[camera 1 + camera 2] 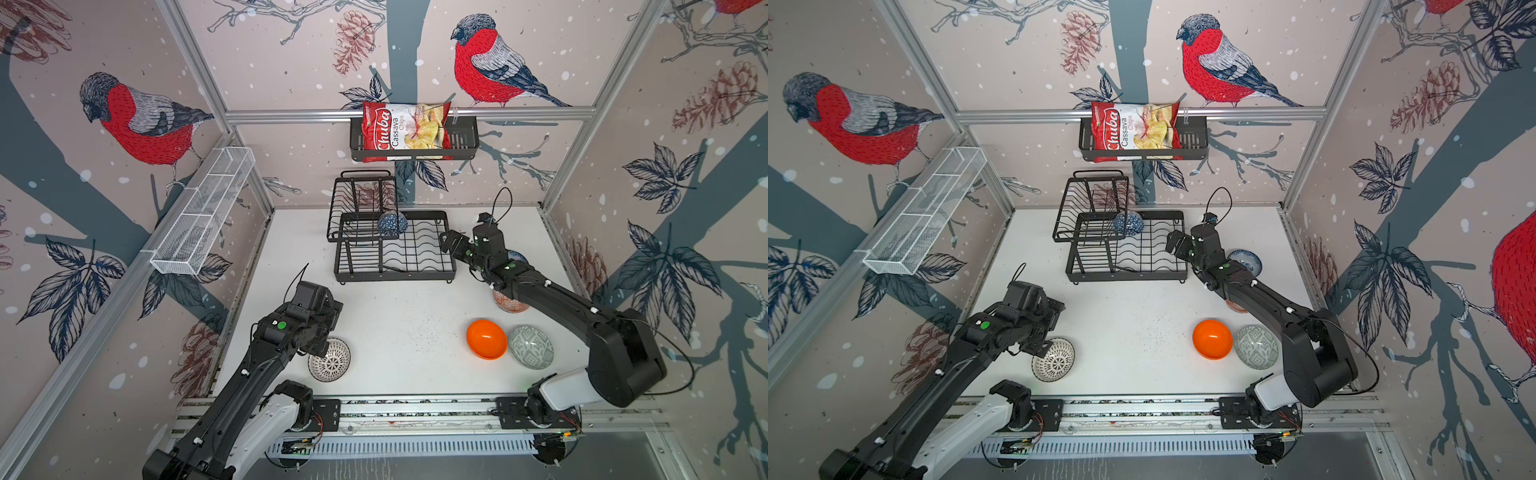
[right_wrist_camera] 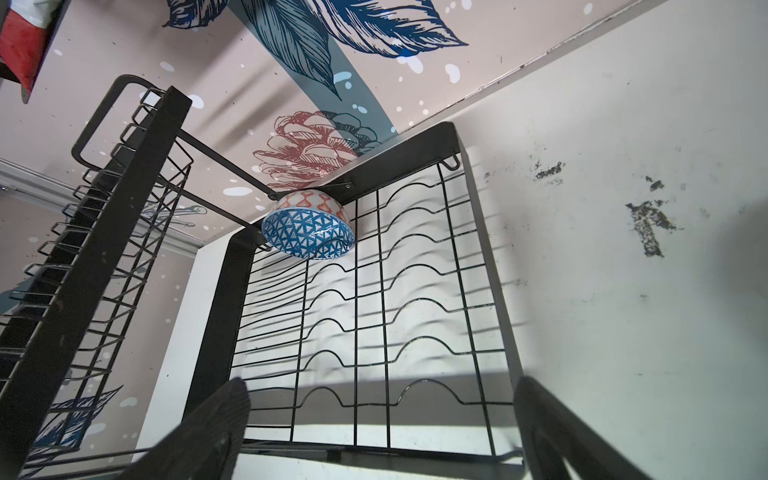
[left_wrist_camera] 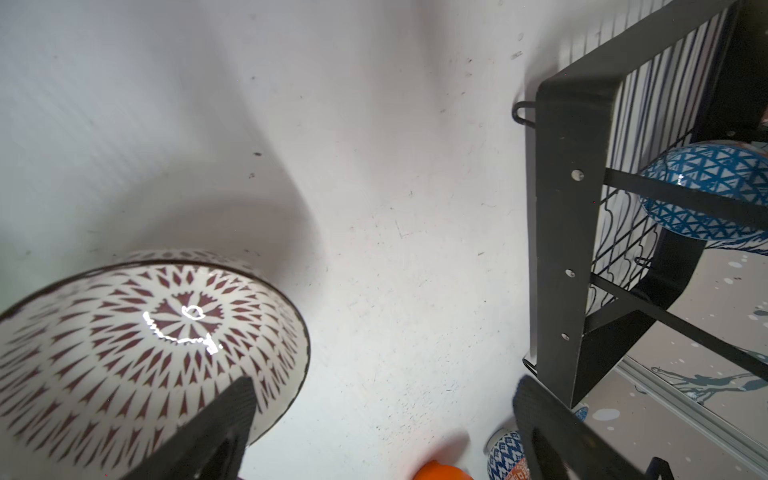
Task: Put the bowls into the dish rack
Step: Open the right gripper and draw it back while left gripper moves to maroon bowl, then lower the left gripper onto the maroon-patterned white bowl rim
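In both top views the black-white bowl [image 1: 330,360] sits upright on the surface [image 1: 407,324] at lower left, partly under the left tool [image 3: 384,384]. That tool is spread wide and empty — in its wrist view one finger [image 3: 224,415] crosses the bowl's rim, while the other stands clear over bare surface.

At lower right the orange bowl [image 1: 486,338] and the grey-green bowl [image 1: 531,347] lie side by side, touching or nearly so. Farther back, right of centre, the orange-white bowl [image 1: 510,305] is half hidden under the right arm [image 1: 552,295]. The blue-white bowl [image 1: 1246,261] peeks out behind that arm's wrist.

The right tool [image 2: 382,386] hangs over the right edge of the rack [image 1: 395,277], fingers apart, holding nothing. The dark blue bowl [image 1: 392,223] is in the rack — tipped on its side at the back of the lower tray, just beside the upper shelf [image 1: 361,195].

On the back wall, upper centre, a basket [image 1: 465,141] holds a chips bag [image 1: 405,131].
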You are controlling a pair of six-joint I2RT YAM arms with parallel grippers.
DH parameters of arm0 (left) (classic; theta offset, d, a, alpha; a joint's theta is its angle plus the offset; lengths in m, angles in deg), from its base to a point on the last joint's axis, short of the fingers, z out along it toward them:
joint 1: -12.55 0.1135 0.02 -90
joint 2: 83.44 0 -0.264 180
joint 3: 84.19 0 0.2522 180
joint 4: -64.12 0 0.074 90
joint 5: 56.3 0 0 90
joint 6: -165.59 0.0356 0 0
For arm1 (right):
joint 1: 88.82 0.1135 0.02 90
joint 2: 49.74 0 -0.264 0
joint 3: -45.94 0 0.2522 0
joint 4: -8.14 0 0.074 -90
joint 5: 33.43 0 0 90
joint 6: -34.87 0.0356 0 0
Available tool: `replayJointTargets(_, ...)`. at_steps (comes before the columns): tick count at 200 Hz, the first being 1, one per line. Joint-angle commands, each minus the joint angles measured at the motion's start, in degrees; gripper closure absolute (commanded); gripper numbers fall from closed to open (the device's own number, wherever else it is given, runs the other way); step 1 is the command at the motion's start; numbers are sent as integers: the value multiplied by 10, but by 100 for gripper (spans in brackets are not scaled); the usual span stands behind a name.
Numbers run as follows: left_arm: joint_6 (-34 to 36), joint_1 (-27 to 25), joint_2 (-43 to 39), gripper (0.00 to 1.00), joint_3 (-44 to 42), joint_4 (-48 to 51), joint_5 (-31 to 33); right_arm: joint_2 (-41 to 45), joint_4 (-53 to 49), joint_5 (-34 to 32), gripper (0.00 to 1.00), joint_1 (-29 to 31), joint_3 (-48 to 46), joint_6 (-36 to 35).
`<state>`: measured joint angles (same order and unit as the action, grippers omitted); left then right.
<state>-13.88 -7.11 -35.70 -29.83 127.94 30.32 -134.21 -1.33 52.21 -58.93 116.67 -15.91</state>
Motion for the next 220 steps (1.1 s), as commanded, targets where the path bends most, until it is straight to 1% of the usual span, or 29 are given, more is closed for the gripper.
replayJointTargets(1,-23,-2,1,3,7,33,-2,-3,20,-5,0,2,-1,8)
replayJointTargets(34,-18,-5,27,3,-16,4,-12,-3,26,-2,0,3,-2,13)
replayJointTargets(55,3,-5,50,3,-39,-48,-31,0,26,-1,0,5,-4,12)
replayJointTargets(78,19,-6,66,3,-35,-68,-24,8,24,-4,0,4,-7,8)
replayJointTargets(102,19,-6,66,3,-52,-97,-24,17,26,-5,0,2,-15,7)
replayJointTargets(157,32,-6,95,3,-55,-93,-16,37,32,2,0,-6,-28,13)
replayJointTargets(220,48,-7,109,3,-59,-120,-20,42,37,8,0,-7,-33,18)
